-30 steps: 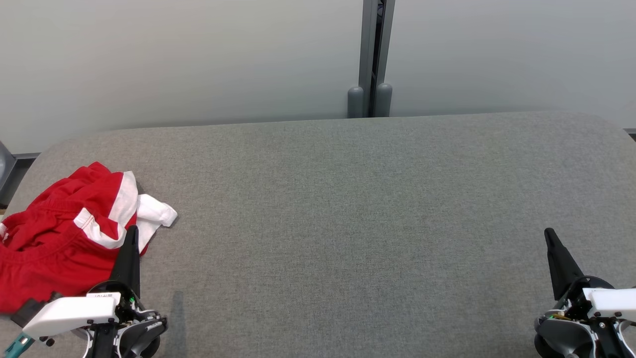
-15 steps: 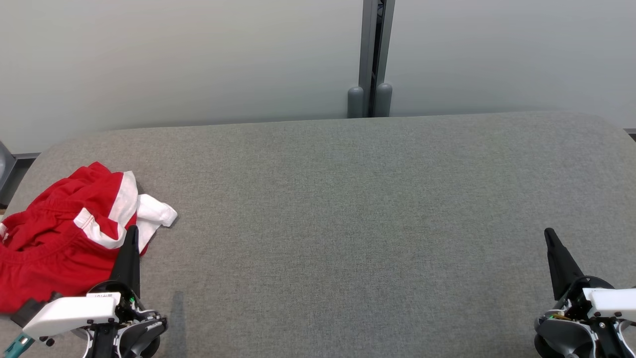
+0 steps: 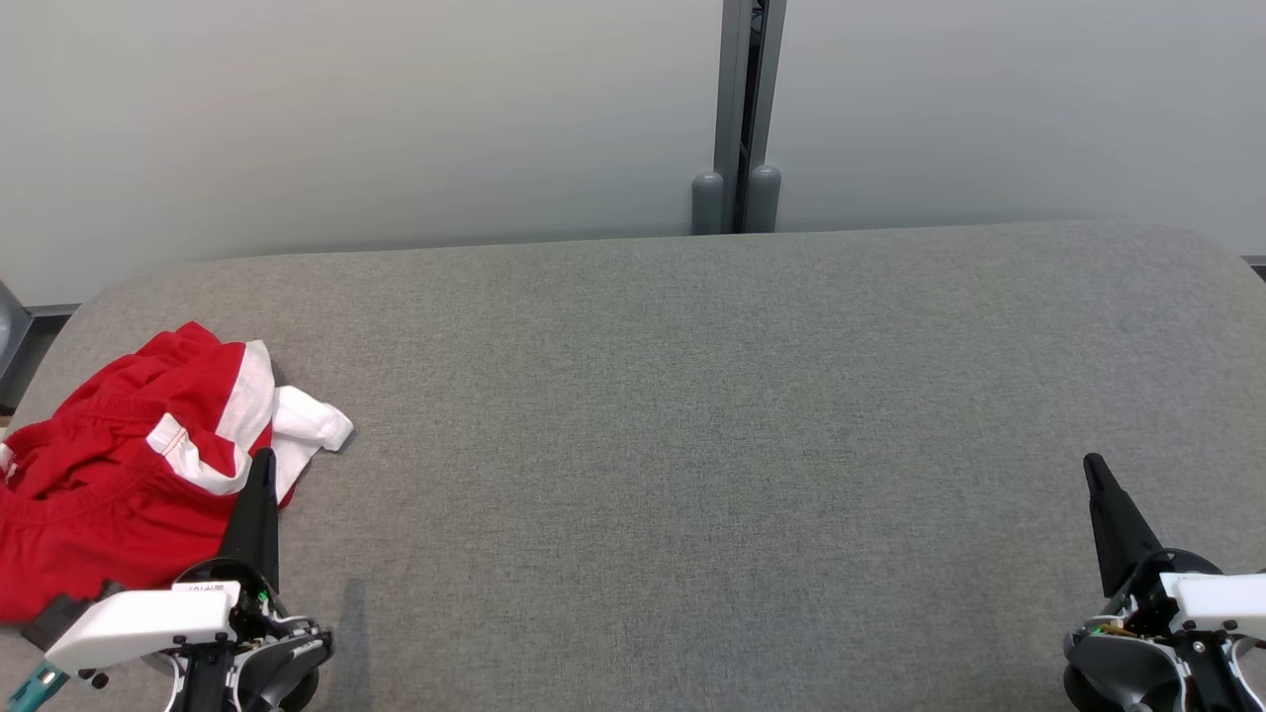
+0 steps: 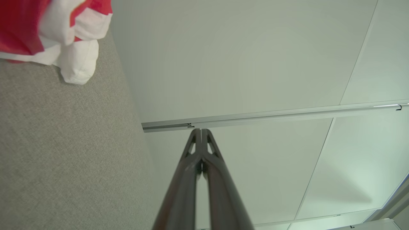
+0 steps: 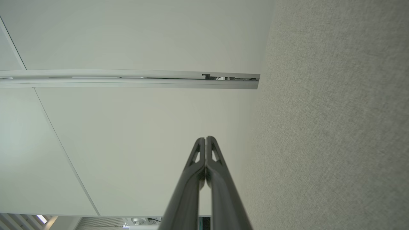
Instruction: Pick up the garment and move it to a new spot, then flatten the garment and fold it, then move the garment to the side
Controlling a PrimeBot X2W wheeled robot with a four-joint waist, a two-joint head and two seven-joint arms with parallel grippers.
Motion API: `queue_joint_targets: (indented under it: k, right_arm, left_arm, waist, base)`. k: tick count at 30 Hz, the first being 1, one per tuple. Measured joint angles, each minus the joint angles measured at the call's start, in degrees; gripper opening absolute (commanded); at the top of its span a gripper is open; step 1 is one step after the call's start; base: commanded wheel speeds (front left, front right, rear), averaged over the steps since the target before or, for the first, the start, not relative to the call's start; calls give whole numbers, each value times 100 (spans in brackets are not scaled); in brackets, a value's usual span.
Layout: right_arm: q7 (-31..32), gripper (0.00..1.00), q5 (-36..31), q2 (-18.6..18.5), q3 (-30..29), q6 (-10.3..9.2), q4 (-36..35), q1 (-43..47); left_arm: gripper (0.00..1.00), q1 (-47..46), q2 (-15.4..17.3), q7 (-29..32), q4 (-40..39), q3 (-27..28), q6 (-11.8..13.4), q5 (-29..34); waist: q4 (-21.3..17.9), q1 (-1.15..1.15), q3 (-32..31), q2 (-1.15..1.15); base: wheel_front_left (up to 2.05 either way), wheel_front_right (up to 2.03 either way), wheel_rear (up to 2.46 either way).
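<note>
**gearhead_j:** At the far left end of the worktop [image 3: 692, 415] there's the garment [image 3: 119, 475], a crumpled red heap with white trim and one white bit flopped out toward the middle. Any idea why it's bunched up over there?

**foldbot_fan:** Looks just dumped, tbh. Nothing has hold of it. The left tool [image 3: 263, 457] is parked at the lower left, and from the head camera its tip overlaps the heap's near edge. But in the left wrist view the cloth sits off in the top corner, clear of the fingers, so I'd say it's beside the heap, not touching it.

**gearhead_j:** And the right tool [image 3: 1091, 463]?

**foldbot_fan:** Way over at the lower right, well apart from the cloth, above bare grey fabric. Both tools are pinched completely together with nothing between the fingers, and both point toward the back wall. To me that reads as a rest pose, so the pickup hasn't begun.

**gearhead_j:** So lefty goes first?

**foldbot_fan:** That's my guess, since it's nearest. It'd have to spread its fingers before it can pinch a fold. That big bare middle stretch looks like the obvious new spot for flattening.
</note>
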Motion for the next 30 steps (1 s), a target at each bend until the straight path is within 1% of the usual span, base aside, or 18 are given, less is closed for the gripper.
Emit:
queue_joint_targets:
  k: [3, 4, 9, 18, 25, 30]
  right_arm:
    - [0, 0, 0, 0, 0, 0, 0, 0]
    - [0, 100, -1, 8, 0, 0, 16, 13]
    - [-8, 100, -1, 109, 32, -14, 214, 249]
    - [-270, 100, -74, 103, 325, -22, -14, 204]
    - [-477, 100, -280, 73, 549, -22, -172, 125]
    - [-606, 100, -651, 44, 645, -22, -237, 53]
  left_arm:
    - [0, 0, 0, 0, 0, 0, 0, 0]
    - [100, 13, -5, -2, 19, -3, 2, 0]
    - [100, 310, -97, -26, 234, -27, 16, 0]
    - [100, 314, -104, -314, 57, -115, 20, 110]
    - [100, 308, -96, -497, -100, -160, 20, 535]
    - [100, 305, -89, -616, -192, -160, 19, 956]
  waist:
    - [0, 0, 0, 0]
    - [0, 0, 0, 0]
    - [0, 0, 2, 0]
    - [2, 0, 7, 0]
    - [-4, 0, 10, 0]
    - [-11, 0, 9, 0]
  base:
    - [0, 0, 0]
    - [0, 0, 0]
    - [0, 0, 0]
    - [0, 0, 0]
    - [0, 0, 0]
    - [0, 0, 0]
